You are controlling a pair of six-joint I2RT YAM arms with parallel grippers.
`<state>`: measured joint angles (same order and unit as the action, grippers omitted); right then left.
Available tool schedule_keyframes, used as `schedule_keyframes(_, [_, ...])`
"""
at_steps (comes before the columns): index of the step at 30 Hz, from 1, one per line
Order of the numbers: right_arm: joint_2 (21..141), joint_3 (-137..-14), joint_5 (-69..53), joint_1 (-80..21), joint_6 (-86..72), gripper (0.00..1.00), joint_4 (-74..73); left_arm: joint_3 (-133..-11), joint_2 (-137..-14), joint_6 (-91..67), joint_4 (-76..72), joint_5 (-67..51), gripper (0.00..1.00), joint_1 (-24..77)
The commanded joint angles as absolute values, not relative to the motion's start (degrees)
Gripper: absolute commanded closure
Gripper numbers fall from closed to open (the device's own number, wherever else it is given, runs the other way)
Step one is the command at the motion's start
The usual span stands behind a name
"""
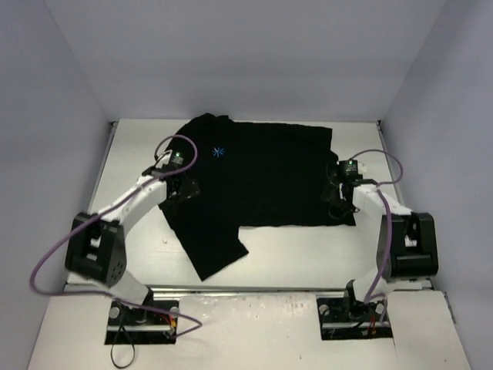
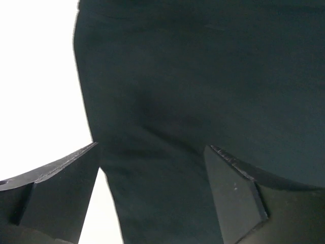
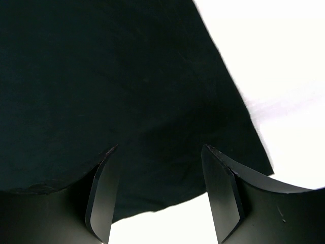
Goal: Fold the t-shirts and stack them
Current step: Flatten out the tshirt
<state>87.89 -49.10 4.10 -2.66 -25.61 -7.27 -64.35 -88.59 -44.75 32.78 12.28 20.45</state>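
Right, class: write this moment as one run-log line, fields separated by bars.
t-shirt: spread on table, logo up | left gripper: open, over its left edge | right gripper: open, over its near-right corner

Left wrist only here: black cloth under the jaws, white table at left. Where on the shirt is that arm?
Observer: Left gripper is over the shirt at its left edge, near the blue logo.
Operator: Right arm?
Observer: Right gripper is open over the shirt's opposite edge, by its near corner.
Operator: Folded yet?
Observer: Mostly spread flat; one flap sticks out toward the arm bases.
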Motion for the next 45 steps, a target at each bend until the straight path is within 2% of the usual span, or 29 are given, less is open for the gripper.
schedule_keyframes(1, [91.26,-51.28,5.71,-2.37,-25.58,0.39,-4.01,-67.80,-95.42,-36.22,30.24,7.48,0.19,15.88])
schedule_keyframes(8, [99.24,-54.22,6.75,-2.29,-24.43,0.40,-1.95,-76.27,-109.30,-33.78,28.65,3.81,0.19,11.34])
schedule_keyframes(14, [107.22,-61.35,7.03,-1.24,-21.53,0.40,-1.85,-86.30,-118.59,-31.49,29.43,2.58,0.19,8.33])
schedule_keyframes(19, [104.25,-64.83,5.89,-1.23,-20.83,0.40,-2.53,-92.23,-118.70,-28.89,30.33,2.08,0.19,7.00])
schedule_keyframes(23, [97.03,-64.49,6.98,-1.21,-21.26,0.40,-5.97,-91.63,-112.29,-28.85,31.91,1.07,0.16,6.95])
schedule_keyframes(26, [88.76,-62.26,7.98,-0.55,-21.09,0.40,-7.62,-86.76,-99.88,-31.24,33.14,0.00,0.15,7.11])
schedule_keyframes(32, [81.05,-54.95,4.67,6.05,-22.49,0.41,-8.79,-65.72,-82.14,-40.23,33.05,-9.20,0.16,8.60])
schedule_keyframes(34, [78.95,-53.64,4.28,6.94,-22.88,0.41,-8.85,-58.90,-76.63,-42.79,33.17,-9.93,0.23,11.26])
schedule_keyframes(38, [77.49,-52.18,3.89,8.04,-23.81,0.42,-9.32,-49.53,-71.10,-47.72,33.01,-8.39,0.32,16.09])
schedule_keyframes(43, [78.32,-52.21,3.95,9.05,-23.82,0.42,-9.32,-44.46,-69.96,-52.39,32.78,-6.58,0.33,25.56])
schedule_keyframes(45, [78.79,-52.31,3.75,9.23,-23.73,0.42,-9.32,-42.89,-70.01,-53.65,32.63,-5.65,0.33,26.26])
